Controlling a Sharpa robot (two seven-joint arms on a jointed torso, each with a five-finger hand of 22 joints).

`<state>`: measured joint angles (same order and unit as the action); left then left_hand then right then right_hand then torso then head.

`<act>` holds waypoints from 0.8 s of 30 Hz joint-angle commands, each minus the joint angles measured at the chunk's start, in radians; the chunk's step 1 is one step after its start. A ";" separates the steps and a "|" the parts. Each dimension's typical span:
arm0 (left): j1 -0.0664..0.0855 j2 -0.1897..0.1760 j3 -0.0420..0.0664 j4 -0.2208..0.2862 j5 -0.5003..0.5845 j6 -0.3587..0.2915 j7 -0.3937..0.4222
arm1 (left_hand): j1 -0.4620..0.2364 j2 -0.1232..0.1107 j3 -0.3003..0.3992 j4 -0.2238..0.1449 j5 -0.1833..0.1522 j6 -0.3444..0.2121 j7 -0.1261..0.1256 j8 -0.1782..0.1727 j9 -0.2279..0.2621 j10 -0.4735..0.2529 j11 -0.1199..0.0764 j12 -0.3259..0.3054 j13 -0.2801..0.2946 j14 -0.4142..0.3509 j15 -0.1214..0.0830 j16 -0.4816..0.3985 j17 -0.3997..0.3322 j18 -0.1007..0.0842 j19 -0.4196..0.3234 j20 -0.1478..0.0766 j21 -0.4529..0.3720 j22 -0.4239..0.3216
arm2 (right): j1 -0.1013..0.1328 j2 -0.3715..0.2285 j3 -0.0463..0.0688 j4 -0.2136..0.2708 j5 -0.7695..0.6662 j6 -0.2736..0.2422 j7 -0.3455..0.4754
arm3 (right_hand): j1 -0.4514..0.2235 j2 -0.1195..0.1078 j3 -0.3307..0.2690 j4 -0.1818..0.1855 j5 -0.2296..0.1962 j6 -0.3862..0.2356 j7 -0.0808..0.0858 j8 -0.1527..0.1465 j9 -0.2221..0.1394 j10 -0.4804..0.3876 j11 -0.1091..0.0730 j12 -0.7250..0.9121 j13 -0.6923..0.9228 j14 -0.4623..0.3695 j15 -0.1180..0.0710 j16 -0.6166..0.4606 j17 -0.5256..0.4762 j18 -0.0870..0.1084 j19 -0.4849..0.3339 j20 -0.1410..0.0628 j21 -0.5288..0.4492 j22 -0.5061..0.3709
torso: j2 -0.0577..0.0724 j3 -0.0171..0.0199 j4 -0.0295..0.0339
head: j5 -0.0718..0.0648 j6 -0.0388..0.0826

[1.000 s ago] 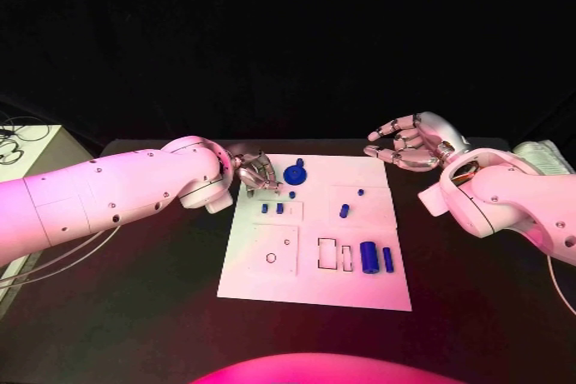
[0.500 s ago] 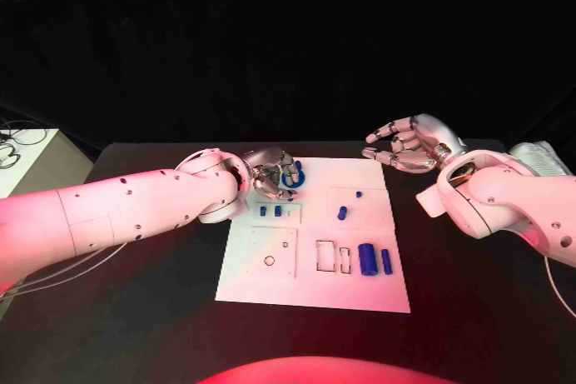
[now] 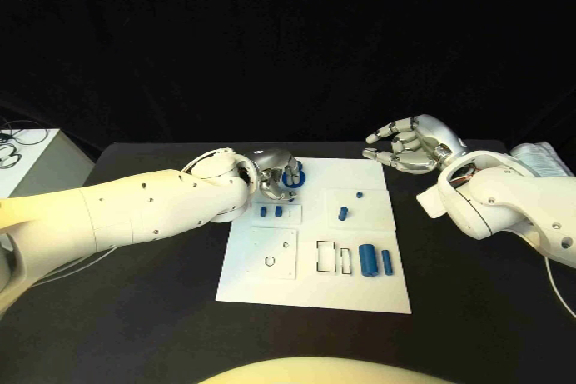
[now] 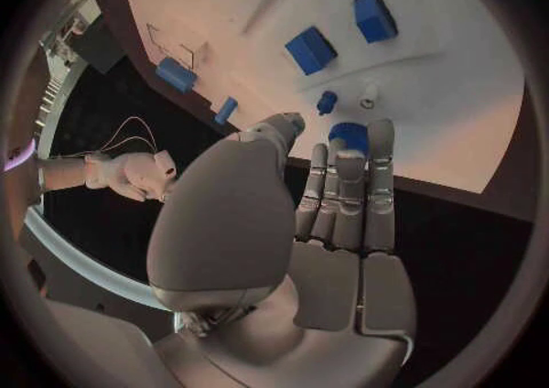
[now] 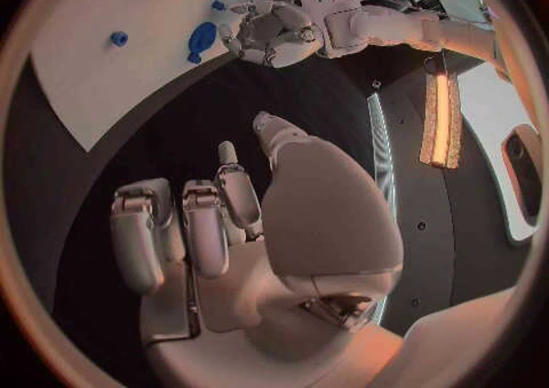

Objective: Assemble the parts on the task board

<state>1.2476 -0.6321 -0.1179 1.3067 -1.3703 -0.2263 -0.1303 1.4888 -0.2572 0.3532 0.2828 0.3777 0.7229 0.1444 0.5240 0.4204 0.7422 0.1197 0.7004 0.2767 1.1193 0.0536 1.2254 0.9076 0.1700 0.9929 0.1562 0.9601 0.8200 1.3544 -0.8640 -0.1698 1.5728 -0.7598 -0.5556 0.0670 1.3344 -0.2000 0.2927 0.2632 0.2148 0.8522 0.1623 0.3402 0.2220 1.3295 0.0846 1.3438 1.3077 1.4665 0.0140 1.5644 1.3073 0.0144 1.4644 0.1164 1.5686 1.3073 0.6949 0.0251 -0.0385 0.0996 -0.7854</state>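
The left hand (image 3: 275, 172) reaches over the task board's (image 3: 315, 284) far edge, fingers (image 4: 349, 188) touching a round blue part (image 3: 294, 177); whether they grasp it, I cannot tell. Close squarely before lifting. The right hand (image 3: 412, 145) hovers beside the board, loosely curled, holding nothing.

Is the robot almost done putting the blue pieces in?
Not nearly. Nothing looks assembled yet: loose parts lie on the task board, and a rectangular slot stands empty. The left hand reaches over the round blue piece; whether it grips it is unclear. The right hand hovers empty.
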 commanded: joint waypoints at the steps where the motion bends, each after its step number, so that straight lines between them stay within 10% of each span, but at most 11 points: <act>1: 0.000 0.007 0.000 -0.005 -0.053 0.019 -0.020 | 0.015 0.001 -0.006 0.001 -0.006 0.015 -0.003 -0.007 -0.007 0.009 0.000 -0.005 -0.005 0.011 -0.001 0.013 0.007 -0.001 0.012 0.000 0.016 0.016 | -0.001 0.001 0.000 0.001 -0.005 0.011 0.014 | -0.007 0.005 0.006 -0.001 0.003 -0.007 0.003 0.005 0.001 -0.004 -0.003 -0.006 0.023 0.099 -0.007 -0.004 0.243 -0.014 0.106 -0.008 0.002 0.263 | 0.000 -0.0003 -0.0007 | 0.000 -0.003; 24: 0.000 0.018 0.001 -0.018 -0.039 0.099 -0.030 | 0.007 0.010 -0.008 0.004 -0.006 0.082 -0.018 -0.054 -0.048 0.054 -0.002 -0.009 -0.034 0.052 -0.001 0.092 0.048 -0.012 0.042 0.003 0.081 0.089 | -0.001 0.001 0.000 0.001 -0.006 0.010 0.013 | -0.007 0.006 0.007 -0.001 0.004 -0.008 0.003 0.006 0.002 -0.003 -0.003 -0.005 0.024 0.099 -0.007 -0.004 0.243 -0.014 0.106 -0.008 0.002 0.263 | 0.000 -0.0002 0.0005 | -0.001 -0.005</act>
<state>1.2471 -0.6160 -0.1179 1.2877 -1.4118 -0.1434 -0.1594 1.5018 -0.2539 0.3476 0.2884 0.3741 0.7977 0.1271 0.4727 0.3735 0.7902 0.1147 0.6963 0.2437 1.1648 0.0503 1.3146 0.9542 0.1701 1.0276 0.1623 1.0372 0.9070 1.3543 -0.8634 -0.1697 1.5729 -0.7597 -0.5554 0.0680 1.3344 -0.2000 0.2927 0.2632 0.2148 0.8522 0.1623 0.3402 0.2228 1.3295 0.0846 1.3438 1.3075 1.4665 0.0140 1.5644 1.3073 0.0144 1.4644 0.1164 1.5686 1.3079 0.6941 0.0251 -0.0379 0.0990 -0.7908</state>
